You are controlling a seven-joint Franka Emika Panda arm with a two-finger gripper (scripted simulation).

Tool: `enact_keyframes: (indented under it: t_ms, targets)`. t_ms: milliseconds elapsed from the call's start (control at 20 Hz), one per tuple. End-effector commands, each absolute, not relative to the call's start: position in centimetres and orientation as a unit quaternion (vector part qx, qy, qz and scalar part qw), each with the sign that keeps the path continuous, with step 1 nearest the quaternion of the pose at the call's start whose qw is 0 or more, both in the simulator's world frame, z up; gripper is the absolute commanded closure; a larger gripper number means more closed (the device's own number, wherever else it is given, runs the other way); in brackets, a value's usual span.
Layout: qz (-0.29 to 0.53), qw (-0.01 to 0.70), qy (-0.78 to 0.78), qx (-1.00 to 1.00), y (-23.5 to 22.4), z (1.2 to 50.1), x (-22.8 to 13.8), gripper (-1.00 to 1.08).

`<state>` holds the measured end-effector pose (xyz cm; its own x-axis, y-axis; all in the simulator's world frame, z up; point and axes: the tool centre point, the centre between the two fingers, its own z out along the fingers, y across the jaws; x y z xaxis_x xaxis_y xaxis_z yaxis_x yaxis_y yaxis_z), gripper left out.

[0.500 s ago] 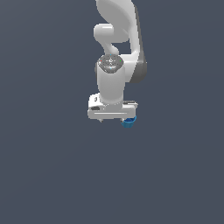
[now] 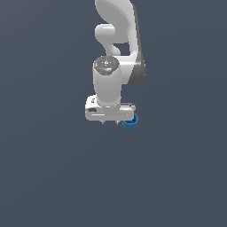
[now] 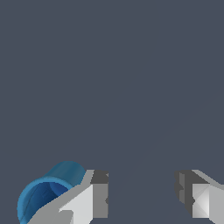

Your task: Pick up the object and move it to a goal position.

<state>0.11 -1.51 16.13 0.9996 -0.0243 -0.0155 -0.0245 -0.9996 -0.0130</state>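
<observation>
A white Panda arm (image 2: 116, 42) is seen in the exterior view, reaching down from the top of the picture, with its wrist turned so that the flat white hand body sits crosswise at the bottom. The claw (image 2: 110, 122) is pointed downward over a plain dark grey-blue surface (image 2: 53, 177); only two short finger stubs are visible below the hand body in this view.

In the wrist view, the claw (image 3: 142, 192) is shown with its two fingers (image 3: 99, 194) set well apart, and nothing but the grey-blue surface is seen in the gap between them. Nothing is gripped.

The blue cup (image 2: 130, 123) is found just below the hand body's corner, on the exterior view's right, partly hidden by that corner. In the wrist view the blue cup (image 3: 48, 190) is seen standing outside the claw, beside the outer face of one finger rather than between the two. It appears upright, with its open mouth and darker interior turned toward the wrist camera. Part of its lower edge is covered by the finger's pale housing. Whether the cup is touching that finger or merely standing close behind it cannot be told from either view.

No other item is visible on the surface in either picture.
</observation>
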Motion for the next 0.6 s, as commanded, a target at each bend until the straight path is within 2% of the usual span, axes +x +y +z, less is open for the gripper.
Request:
enact_keyframes:
  t_ms: [0,550]
  targets:
    - [0.008,0.007,0.014,-1.0,-1.4,16.1,0.1,-0.2]
    - [0.024,0.024,0.08,-0.996,0.1,15.0,-1.7,-0.2]
